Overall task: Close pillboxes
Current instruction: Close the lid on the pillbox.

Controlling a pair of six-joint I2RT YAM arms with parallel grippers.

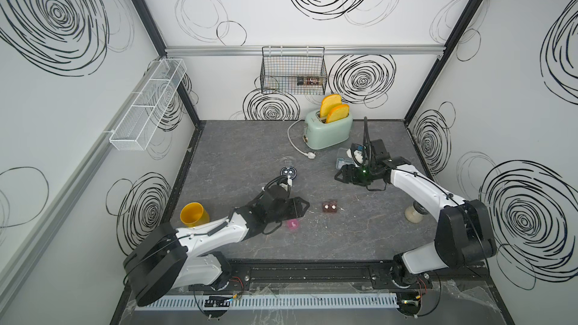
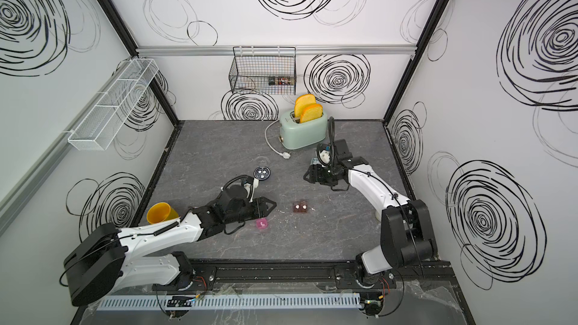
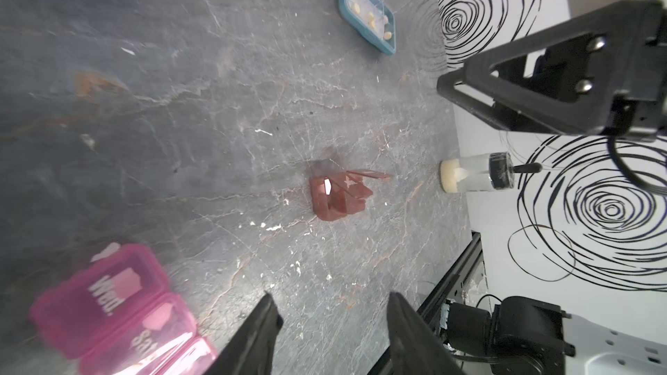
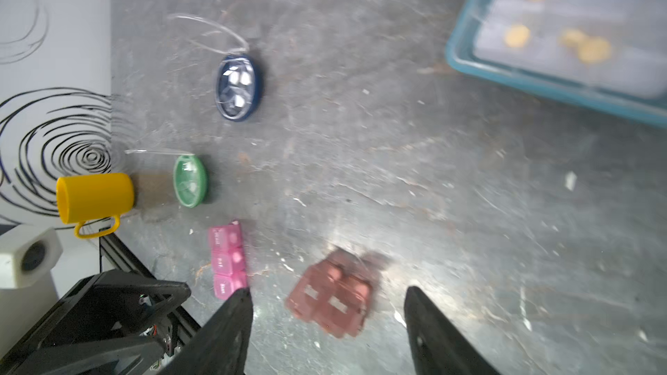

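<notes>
**Two white-and-black arms**

The left arm (image 1: 212, 232) and right arm (image 1: 419, 186) wear glossy white shells dotted with small dark screws (image 1: 435, 195), joined by bulky black housings (image 1: 463, 232). Black cables (image 1: 366, 139) loop over each wrist. The left gripper (image 3: 332, 294) has tapered matte-black fingers (image 3: 260, 337); the right arm's triangular black finger (image 3: 620, 66) bears two silver screws (image 3: 595, 43).

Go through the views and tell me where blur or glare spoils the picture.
Right wrist view: motion blur smears the brown pillbox and the blue pillbox; a glare patch whitens the table beside the brown one. Left wrist view: the pink pillbox is soft and streaked with glare, the brown one fairly sharp. Both top views: sharp and evenly lit.
</notes>
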